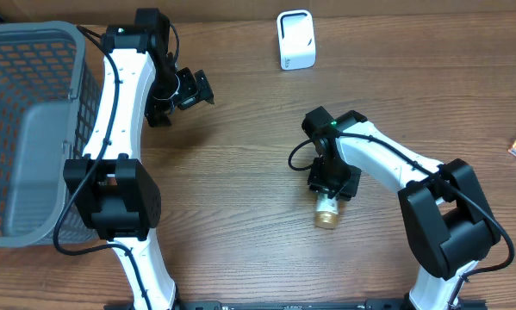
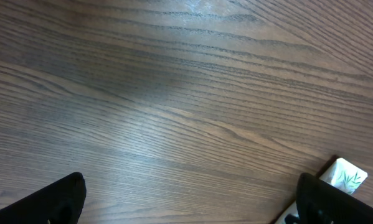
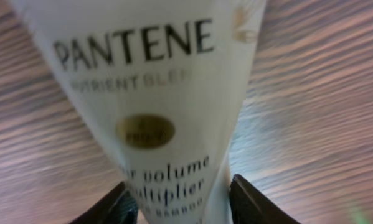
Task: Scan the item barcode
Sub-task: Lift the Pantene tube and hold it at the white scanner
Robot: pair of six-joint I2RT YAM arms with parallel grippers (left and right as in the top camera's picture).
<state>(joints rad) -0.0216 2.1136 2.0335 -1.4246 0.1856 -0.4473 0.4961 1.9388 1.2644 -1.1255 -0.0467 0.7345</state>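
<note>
Overhead, basket (image 1: 42,52) left, scanner (image 1: 295,39) at back, right gripper (image 1: 332,184) covering tube (image 1: 328,215).

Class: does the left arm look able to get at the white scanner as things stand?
Probably yes: only bare table lies between the open left hand and the white scanner; the right hand sits apart, over the Pantene tube.

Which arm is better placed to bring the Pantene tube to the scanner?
Right, probably: the right claw straddles the Pantene tube, while the left claw hangs open over bare table, far from it.
</note>
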